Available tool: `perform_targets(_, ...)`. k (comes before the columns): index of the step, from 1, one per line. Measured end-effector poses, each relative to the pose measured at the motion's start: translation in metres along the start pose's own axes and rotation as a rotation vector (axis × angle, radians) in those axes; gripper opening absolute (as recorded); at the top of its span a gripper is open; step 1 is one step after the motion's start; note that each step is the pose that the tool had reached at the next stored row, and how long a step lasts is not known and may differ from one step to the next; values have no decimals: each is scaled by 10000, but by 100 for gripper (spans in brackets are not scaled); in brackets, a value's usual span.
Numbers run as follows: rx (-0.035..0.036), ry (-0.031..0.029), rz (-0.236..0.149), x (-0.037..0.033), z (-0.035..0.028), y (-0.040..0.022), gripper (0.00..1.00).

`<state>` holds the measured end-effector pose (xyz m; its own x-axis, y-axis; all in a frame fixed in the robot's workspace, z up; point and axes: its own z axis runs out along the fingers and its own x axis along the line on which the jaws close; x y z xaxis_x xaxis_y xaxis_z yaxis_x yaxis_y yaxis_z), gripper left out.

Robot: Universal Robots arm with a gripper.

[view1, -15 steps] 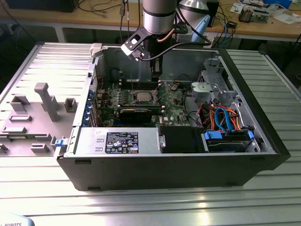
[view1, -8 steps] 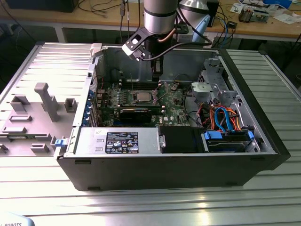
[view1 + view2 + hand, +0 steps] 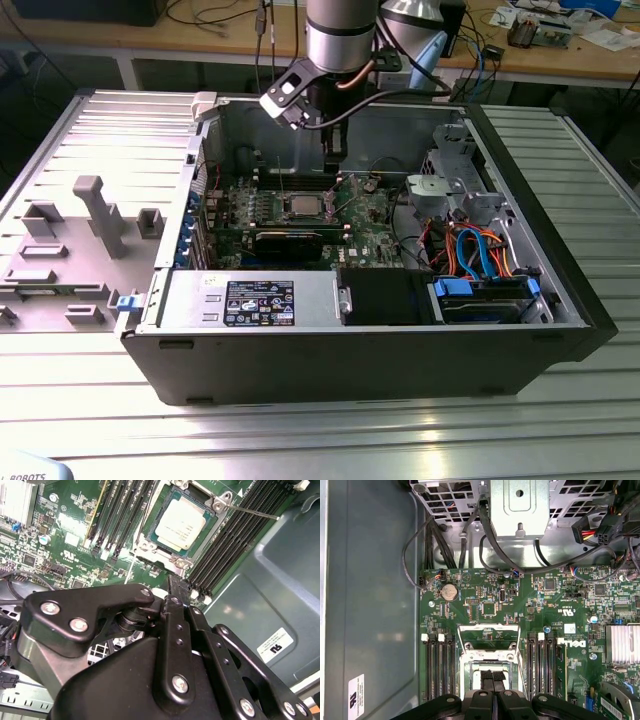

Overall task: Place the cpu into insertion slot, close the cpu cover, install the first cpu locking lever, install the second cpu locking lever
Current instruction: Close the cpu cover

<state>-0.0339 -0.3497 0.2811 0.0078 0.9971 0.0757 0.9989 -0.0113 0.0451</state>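
Observation:
The cpu, a silvery square chip, lies flat in the insertion slot on the green motherboard; in the exterior view the cpu sits mid-board. The cpu cover, a thin metal frame with a large window, stands raised at one edge of the socket. A thin locking lever sticks out unlatched beside the socket. My gripper hangs just above the socket with its dark fingers pressed together and nothing between them. In the exterior view the gripper is behind the cpu, a little above the board.
Black memory slots flank the socket on both sides. A graphics card lies in front of the cpu, with a drive cage and orange and blue cables at the exterior view's right. The case wall rises close by.

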Motion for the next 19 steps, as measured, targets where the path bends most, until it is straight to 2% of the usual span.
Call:
perform_targets(9,0,0,1,0,4,75,11)
perform_targets(19,0,-4,0,1,4,88,11)
